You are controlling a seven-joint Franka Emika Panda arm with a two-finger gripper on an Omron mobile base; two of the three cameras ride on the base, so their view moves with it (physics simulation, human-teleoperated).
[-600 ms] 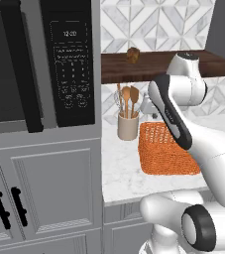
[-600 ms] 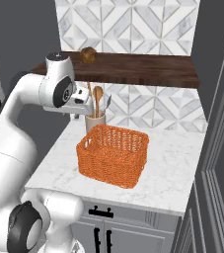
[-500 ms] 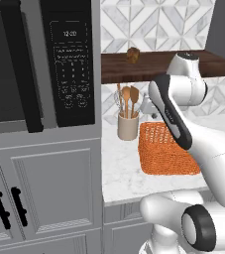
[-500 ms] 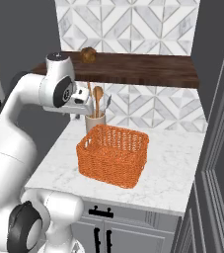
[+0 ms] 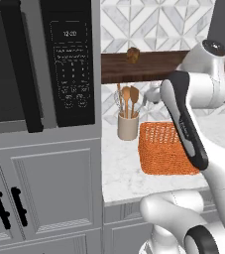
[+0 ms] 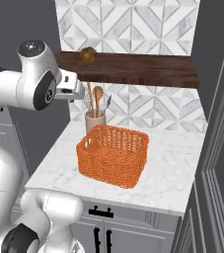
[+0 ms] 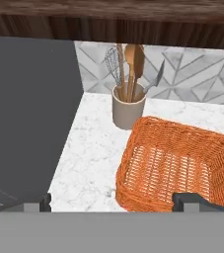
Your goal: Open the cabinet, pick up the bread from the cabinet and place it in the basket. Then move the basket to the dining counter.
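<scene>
Even, soft rendered light; sharp, perhaps faint shadows.

Orange basket (image 6: 113,155) sits mid-frame on a marble worktop (image 6: 172,173), empty as far as visible. Beige crock (image 6: 94,120) with wooden spoons and a whisk stands just beside its far-left corner, at 11 o'clock from it. Dark wood shelf (image 6: 138,69) runs above against the patterned tile wall; bread (image 6: 88,55) rests on its left end. White arm (image 6: 32,84) is at 9 o'clock, hand near the crock top.
</scene>
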